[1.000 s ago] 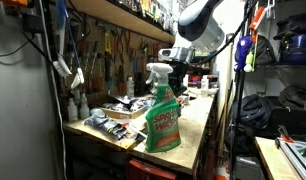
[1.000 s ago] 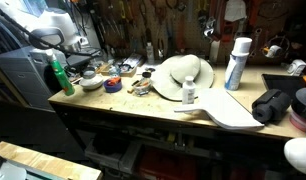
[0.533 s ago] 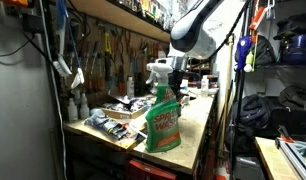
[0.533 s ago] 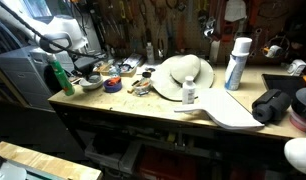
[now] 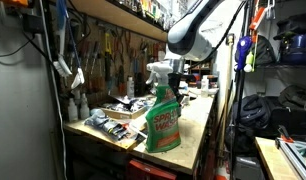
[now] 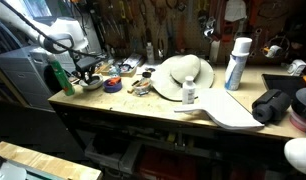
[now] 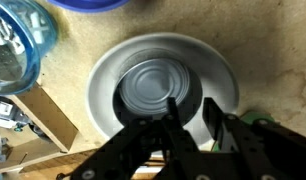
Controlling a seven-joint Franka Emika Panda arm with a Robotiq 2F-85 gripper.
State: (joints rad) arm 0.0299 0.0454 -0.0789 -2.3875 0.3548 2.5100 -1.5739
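Note:
My gripper (image 7: 190,105) hangs straight over a grey-white bowl (image 7: 153,85) on the workbench. Its two black fingers stand close together with a narrow gap, just above the bowl's inner right side, and hold nothing. In an exterior view the gripper (image 6: 86,72) is low over the bowl (image 6: 91,85) at the bench's end, right next to a green spray bottle (image 6: 59,78). In an exterior view the green spray bottle (image 5: 163,115) stands in front and hides the bowl; the gripper (image 5: 176,75) is just behind its white trigger head.
A clear blue glass dish (image 7: 23,45) and a wooden box (image 7: 48,115) lie beside the bowl. Further along the bench are a blue bowl (image 6: 112,86), a white hat (image 6: 183,75), a small white bottle (image 6: 189,92), a white spray can (image 6: 236,62) and a black bag (image 6: 273,105).
The arm has come down and moved slightly away from the spray bottle, bringing the gripper low over the bowl. Nothing on the bench has moved.

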